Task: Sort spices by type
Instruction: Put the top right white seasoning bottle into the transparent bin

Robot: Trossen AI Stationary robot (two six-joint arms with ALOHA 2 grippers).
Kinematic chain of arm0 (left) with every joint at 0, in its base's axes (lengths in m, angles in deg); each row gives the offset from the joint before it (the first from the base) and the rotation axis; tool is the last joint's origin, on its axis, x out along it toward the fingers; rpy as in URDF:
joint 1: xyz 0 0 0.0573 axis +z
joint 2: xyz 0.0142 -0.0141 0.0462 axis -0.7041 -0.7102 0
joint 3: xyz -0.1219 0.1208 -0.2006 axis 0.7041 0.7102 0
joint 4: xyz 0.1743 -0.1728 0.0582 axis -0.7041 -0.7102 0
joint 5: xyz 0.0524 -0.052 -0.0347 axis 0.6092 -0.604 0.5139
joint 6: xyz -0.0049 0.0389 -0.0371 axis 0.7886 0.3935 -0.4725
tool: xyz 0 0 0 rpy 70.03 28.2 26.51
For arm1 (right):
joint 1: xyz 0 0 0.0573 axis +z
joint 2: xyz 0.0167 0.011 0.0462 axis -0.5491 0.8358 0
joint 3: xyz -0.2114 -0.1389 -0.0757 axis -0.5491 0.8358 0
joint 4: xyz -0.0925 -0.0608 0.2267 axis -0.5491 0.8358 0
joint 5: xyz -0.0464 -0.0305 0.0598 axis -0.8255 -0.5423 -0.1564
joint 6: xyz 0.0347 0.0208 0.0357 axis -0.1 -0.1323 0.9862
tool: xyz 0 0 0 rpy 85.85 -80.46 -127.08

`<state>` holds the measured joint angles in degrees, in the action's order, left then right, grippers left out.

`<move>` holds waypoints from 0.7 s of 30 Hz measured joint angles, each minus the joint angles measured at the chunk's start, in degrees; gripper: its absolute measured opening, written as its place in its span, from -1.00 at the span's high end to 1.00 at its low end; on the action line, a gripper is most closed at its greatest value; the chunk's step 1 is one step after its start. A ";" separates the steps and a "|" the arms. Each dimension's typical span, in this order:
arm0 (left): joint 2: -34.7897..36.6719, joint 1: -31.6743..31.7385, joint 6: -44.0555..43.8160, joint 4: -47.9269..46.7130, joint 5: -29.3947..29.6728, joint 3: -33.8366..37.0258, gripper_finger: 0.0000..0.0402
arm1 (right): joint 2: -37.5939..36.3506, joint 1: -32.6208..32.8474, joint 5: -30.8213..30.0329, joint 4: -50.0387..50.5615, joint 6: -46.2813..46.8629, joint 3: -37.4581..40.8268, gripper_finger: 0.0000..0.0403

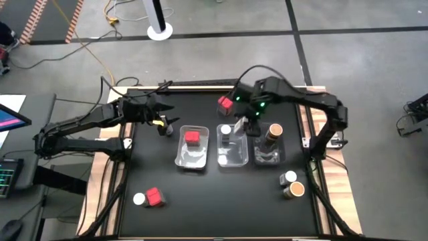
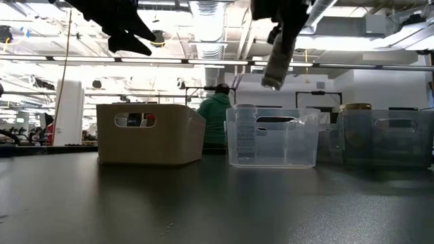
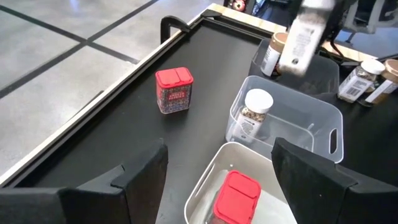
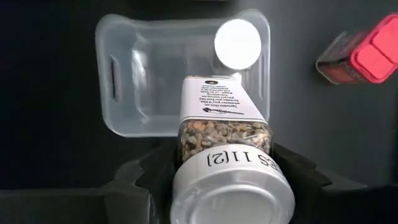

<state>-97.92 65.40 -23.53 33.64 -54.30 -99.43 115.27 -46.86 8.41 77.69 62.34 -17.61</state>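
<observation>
Black table (image 1: 221, 201): three trays (image 1: 232, 155), loose spices (image 1: 154, 197).

Right pincer (image 4: 221, 180) clamped on a white-lidded jar (image 4: 227, 149), raised above the middle clear tray (image 1: 233, 155). Left pincer (image 1: 165, 120) hovers spread, beside that tray's left neighbour.

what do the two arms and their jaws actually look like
Both arms are dark, near-black, built of slim jointed segments. The right arm has small green lights glowing near its wrist and a thin dark cable arcing above it. The left arm carries a small yellow mark near the left gripper, which shows broad, flat matte-black jaws in its wrist view.
</observation>
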 joint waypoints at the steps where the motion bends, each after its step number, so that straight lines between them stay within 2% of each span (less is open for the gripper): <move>1: 0.00 0.00 0.01 0.00 0.00 0.00 -0.37 | 0.81 0.46 -0.86 0.37 -0.27 0.00 -0.12; 9: 0.00 0.00 0.04 0.00 0.05 0.03 -0.37 | 7.20 1.98 -2.39 1.65 -1.17 0.02 -0.12; 21: 0.00 0.00 -0.09 0.02 0.09 0.07 -0.37 | 13.32 1.35 -4.77 -3.44 -0.76 1.44 -0.12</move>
<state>-97.92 65.40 -23.62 33.66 -54.21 -99.37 128.59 -45.51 3.65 74.25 61.58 -16.16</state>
